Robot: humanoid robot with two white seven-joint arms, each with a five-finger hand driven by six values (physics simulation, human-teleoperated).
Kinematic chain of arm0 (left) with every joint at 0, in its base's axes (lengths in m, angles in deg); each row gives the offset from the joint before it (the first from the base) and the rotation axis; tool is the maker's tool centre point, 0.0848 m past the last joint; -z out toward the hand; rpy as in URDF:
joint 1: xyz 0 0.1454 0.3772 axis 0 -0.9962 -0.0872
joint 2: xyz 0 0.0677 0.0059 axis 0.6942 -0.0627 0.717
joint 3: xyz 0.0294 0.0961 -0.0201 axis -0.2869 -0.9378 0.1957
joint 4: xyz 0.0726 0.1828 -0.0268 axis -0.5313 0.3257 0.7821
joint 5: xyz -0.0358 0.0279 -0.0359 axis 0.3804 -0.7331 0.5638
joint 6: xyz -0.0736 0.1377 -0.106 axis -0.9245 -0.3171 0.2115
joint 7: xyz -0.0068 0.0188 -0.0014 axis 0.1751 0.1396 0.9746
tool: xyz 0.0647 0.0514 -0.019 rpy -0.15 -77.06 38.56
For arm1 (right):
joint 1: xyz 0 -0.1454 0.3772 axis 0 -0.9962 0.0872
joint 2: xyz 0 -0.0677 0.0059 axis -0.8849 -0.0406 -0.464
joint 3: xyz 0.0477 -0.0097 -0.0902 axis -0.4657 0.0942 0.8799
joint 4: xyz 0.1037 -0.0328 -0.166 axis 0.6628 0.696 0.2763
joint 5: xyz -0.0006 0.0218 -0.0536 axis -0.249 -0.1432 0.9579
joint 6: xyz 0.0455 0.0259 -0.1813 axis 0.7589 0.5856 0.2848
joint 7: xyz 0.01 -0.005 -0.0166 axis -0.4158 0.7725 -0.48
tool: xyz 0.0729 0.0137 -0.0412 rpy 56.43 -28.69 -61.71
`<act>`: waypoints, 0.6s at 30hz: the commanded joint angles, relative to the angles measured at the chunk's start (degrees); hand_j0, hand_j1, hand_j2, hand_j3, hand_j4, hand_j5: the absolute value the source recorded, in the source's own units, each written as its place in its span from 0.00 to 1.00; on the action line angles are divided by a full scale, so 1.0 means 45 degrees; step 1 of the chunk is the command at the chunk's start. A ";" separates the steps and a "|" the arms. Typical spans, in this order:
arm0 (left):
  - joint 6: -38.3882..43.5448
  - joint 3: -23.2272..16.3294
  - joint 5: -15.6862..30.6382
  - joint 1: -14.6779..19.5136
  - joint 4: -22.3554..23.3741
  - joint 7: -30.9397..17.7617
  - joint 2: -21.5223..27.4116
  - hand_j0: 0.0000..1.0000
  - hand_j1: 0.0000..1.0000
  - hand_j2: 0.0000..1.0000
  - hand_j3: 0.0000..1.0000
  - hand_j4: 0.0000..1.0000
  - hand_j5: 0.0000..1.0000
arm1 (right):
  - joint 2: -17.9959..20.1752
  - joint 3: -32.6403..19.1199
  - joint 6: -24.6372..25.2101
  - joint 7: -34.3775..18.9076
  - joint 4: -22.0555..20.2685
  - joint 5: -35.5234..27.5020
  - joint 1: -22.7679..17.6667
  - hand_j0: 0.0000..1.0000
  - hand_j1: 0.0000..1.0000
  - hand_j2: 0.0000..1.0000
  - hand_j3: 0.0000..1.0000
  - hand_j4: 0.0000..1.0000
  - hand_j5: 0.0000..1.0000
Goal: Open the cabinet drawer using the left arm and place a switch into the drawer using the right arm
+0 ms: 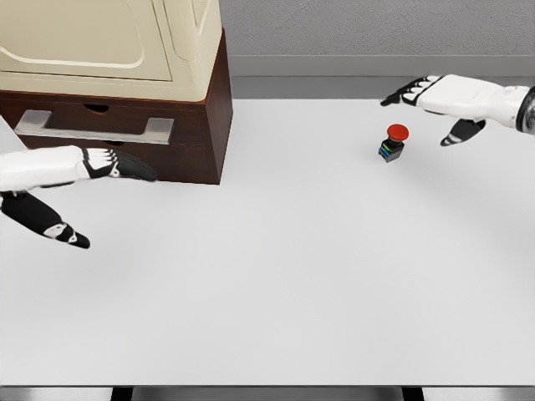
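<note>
Red-capped switch (394,142) stood on white worktop (292,276) at upper right, right hand (439,104) spread open just beside it, left hand (88,180) open before closed drawer (100,125) of cabinet (125,75), upper left

cabinet (117,50) top cropped, drawer (109,125) left end cut off

Light: bright, even, diffuse | Shadows: faint soft patches lying under the cabinet (125,92) and switch (393,143) | Glare: table (318,276) washing out white | Focus: rendering slightly soft, edges undistorted
</note>
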 commanded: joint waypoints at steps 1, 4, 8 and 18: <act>0.1734 -0.0198 0.1026 0.0080 0.0018 -0.0064 -0.0091 1.00 1.00 1.00 1.00 1.00 1.00 | -0.0214 0.0045 0.0036 0.0006 0.0275 0.0102 0.0000 1.00 1.00 1.00 1.00 1.00 1.00; 0.3142 -0.0198 0.1124 0.0452 0.0018 -0.0064 -0.0188 1.00 1.00 1.00 1.00 1.00 1.00 | -0.0253 0.0319 0.0036 0.0006 0.0373 0.0063 0.0000 1.00 1.00 1.00 1.00 1.00 1.00; 0.5095 -0.0198 0.1085 0.0920 0.0038 -0.0064 -0.0052 1.00 1.00 1.00 1.00 1.00 1.00 | -0.0390 0.0377 0.0036 0.0006 0.0607 0.0063 0.0000 1.00 1.00 1.00 1.00 1.00 1.00; 0.5858 -0.0198 0.0831 0.1252 0.0038 -0.0064 0.0280 0.99 0.99 0.99 0.99 0.99 0.99 | -0.1405 0.1256 0.0036 0.0006 0.2540 0.0141 0.0898 1.00 1.00 1.00 1.00 1.00 1.00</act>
